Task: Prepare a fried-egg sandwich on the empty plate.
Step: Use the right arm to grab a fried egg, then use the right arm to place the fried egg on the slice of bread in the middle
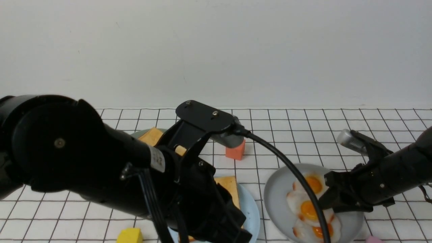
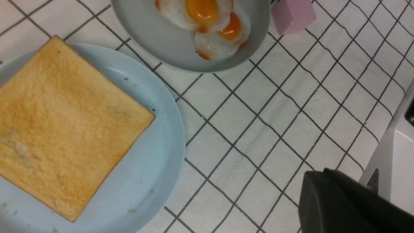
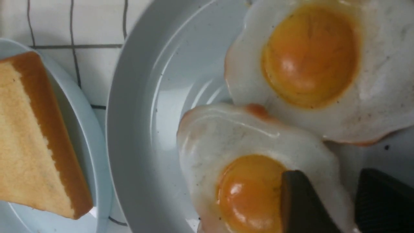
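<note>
Square golden-brown toast slice (image 2: 61,129) lies flat on the round pale-blue speckled plate (image 2: 155,168), lower centre of the front view; black left gripper (image 1: 222,219) over it, closed, nothing seen in it; black right gripper (image 3: 346,207), lower right, straddles a glossy white fried egg (image 3: 245,142) in the round grey plate (image 3: 139,129); whether it grips, cannot tell.

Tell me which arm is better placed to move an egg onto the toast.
Right. The right gripper hangs over the grey plate, fingers straddling a fried egg's edge. The left gripper is shut and empty near the toast.
</note>
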### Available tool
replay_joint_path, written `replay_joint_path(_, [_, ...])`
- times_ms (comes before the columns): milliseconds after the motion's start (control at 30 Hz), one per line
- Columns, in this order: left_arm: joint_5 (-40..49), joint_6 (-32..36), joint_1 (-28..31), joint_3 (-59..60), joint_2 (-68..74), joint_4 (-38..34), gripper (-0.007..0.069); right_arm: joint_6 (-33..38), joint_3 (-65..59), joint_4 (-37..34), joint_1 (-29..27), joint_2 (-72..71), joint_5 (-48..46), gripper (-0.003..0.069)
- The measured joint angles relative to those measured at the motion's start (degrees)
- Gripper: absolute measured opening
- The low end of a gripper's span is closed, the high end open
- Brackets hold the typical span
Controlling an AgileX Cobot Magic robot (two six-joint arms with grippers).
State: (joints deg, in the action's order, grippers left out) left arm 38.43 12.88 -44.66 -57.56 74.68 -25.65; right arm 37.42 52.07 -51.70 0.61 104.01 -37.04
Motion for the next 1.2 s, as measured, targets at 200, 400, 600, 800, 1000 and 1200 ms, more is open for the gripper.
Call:
replay_joint_path(200, [0.0, 0.0, 0.0, 0.0, 0.0, 0.0, -0.0013, 0.0, 0.2, -0.7, -0.1, 0.0, -0.1, 0.0131])
replay_joint_path(400, [0.0, 0.0, 0.0, 0.0, 0.0, 0.0, -0.0013, 0.0, 0.2, -0.9, -0.1, 0.0, -0.4, 0.0129])
replay_joint_path(600, [0.2, -1.0, 0.0, 0.0, 0.0, 1.1, -0.0013, 0.0, 0.2, -1.8, -0.1, -0.3, -3.1, 0.0105])
replay_joint_path(800, [1.1, -4.0, 0.0, 0.0, 0.0, 4.0, -0.0013, 0.1, 0.2, -1.7, -0.1, -3.1, -3.9, 0.0076])
replay_joint_path(1000, [2.0, -4.5, 0.0, 0.0, 0.0, 5.8, -0.0013, 1.1, 0.3, -3.1, -0.1, -8.2, -6.2, 0.0068])
replay_joint_path(1200, [4.7, -6.4, 0.2, 0.0, 0.0, 9.3, -0.0013, 9.7, 0.6, -15.5, 1.7, -10.0, -11.4, 0.0065])
